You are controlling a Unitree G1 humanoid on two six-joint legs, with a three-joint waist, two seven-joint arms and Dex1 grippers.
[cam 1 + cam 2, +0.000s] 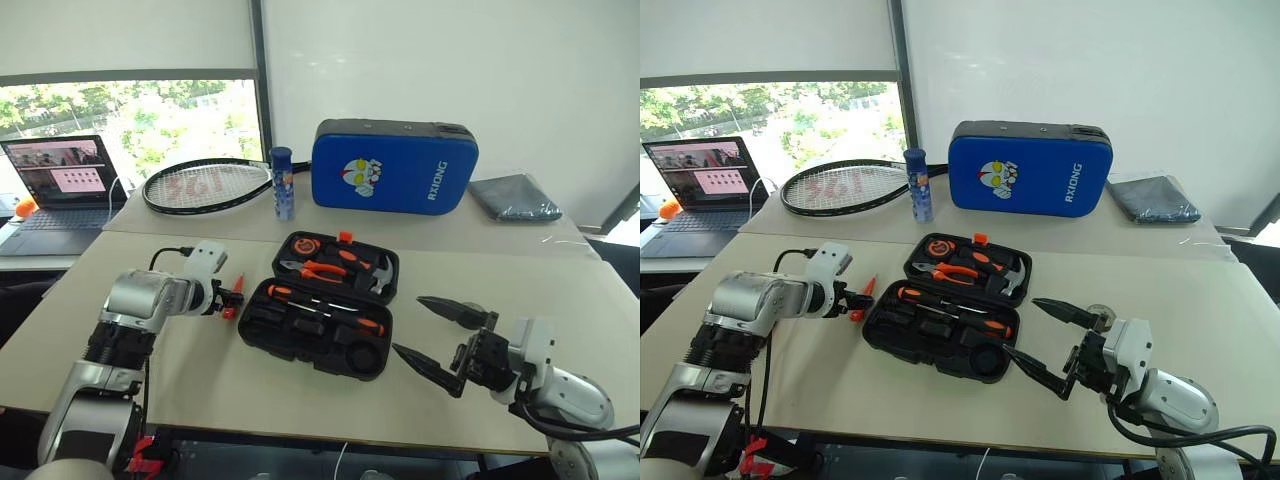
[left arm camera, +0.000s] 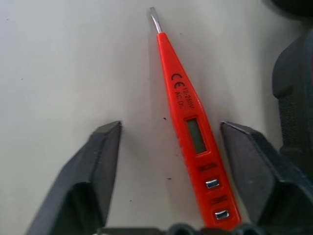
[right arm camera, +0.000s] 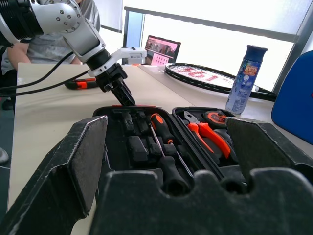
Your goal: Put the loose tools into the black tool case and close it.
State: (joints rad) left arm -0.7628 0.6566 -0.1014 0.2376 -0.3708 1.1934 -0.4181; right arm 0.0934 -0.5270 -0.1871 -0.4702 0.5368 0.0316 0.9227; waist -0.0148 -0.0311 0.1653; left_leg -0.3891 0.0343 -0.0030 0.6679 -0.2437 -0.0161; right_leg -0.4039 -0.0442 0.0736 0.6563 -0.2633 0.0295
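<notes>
One tester (image 2: pixel 193 128) lies flat on the table (image 1: pixel 200 375) at the case's (image 1: pixel 318 316) nine o'clock, between my left gripper's (image 2: pixel 168 171) parted, unclenched fingers, off-centre, so I risk it skidding or pivoting away; my right gripper (image 1: pixel 430 332) hangs open, empty.

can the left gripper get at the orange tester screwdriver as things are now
Probably yes. The tester screwdriver lies flat on the bare table between the left gripper's two fingers, which stand apart on either side of it. The black tool case sits beside it, not across the way.
</notes>
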